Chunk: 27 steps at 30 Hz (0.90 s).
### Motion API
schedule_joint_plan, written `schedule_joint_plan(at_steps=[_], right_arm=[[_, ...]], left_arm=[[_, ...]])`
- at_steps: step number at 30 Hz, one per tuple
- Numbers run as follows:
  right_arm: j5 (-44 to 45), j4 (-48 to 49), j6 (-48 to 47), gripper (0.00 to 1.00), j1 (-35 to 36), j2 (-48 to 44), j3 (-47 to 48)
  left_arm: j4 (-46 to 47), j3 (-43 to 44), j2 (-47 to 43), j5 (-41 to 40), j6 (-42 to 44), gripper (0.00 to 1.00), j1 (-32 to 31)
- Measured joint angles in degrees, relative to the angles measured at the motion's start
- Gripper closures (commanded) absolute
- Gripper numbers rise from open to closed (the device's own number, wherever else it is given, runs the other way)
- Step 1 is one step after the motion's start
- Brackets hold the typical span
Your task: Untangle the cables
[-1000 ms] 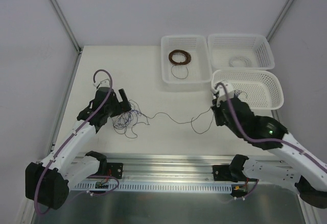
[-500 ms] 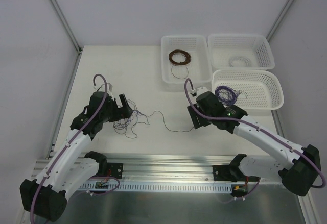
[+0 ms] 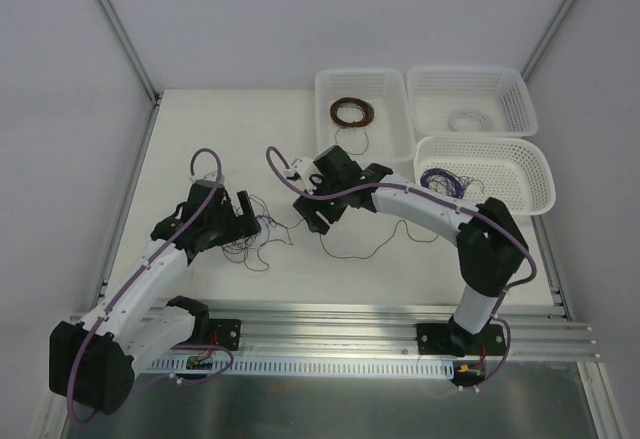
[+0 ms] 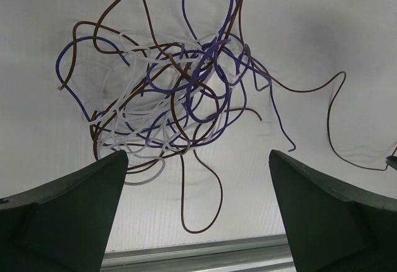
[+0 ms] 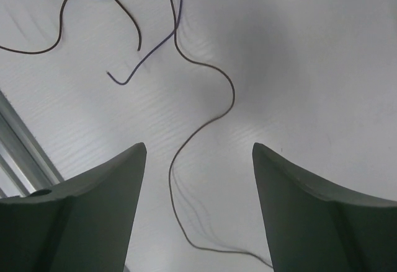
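clock: read on the top view, 12 = far wall, dial centred on the table
left gripper [image 4: 197, 154]: released, jaws spread wide, nothing between them; sits at 9 o'clock, tips aimed at the tangle
right gripper [image 5: 198, 145]: released, jaws apart, nothing pinched; arm stretched across to about table centre
scribbly tangle of thin purple, brown and whitish wires [image 3: 250, 239]: flat on the table at 8 o'clock, just at 6 o'clock of the left gripper; in the left wrist view it fills the space beyond the fingertips; contact with the left-hand finger: cannot tell
loose thin dark wire strand [image 5: 208, 120]: on the table, snakes through the gap between the right fingers; clamped by neither; whether it joins the tangle: cannot tell
white table top [image 3: 230, 139]: carries the wires and all baskets
white slotted plastic basket with brown coil [image 3: 322, 129]: 12 o'clock; round brown wire coil [image 3: 351, 112] inside, one end trailing toward 6
white slotted plastic basket with pale coil [image 3: 520, 99]: 1 o'clock; small whitish coil [image 3: 465, 119] inside
white slotted plastic basket with purple coil [image 3: 500, 143]: 3 o'clock; purple wire bundle [image 3: 440, 181] at its 9 o'clock end
silver aluminium rail [image 3: 330, 319]: along the 6 o'clock edge, arm bases bolted on it
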Motion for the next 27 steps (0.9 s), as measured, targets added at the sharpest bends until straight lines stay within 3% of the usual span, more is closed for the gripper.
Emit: schedule_joint_plan(at_steps=[13, 15, 18, 19, 22, 27], right_arm=[[-3.89, 3.21, -4.52, 0.33, -0.28, 19.19, 8.76], [-4.22, 3.80, -4.59, 0.40, -0.55, 19.98, 8.96], [-4.61, 4.50, -4.83, 0.65, -1.09, 20.15, 8.96], [-4.66, 4.70, -4.85, 0.81, -1.27, 20.15, 8.94], [-4.79, 5.90, -4.76, 0.99, -1.51, 19.63, 7.89], [-4.87, 4.26, -4.72, 0.99, -1.51, 13.70, 3.04]], left_arm=[[7.72, -2.91, 7.96, -3.48, -6.91, 0.04, 0.00], [9.14, -2.91, 10.27, -3.48, -7.58, 0.04, 0.00], [10.73, -2.91, 13.07, -3.61, -8.41, 0.05, 0.00], [11.26, -2.91, 13.88, -3.72, -8.57, 0.06, 0.00], [12.04, -2.91, 15.98, -4.28, -8.90, 0.07, 0.00], [12.98, -2.80, 19.10, -5.01, -9.22, 0.13, 0.00]])
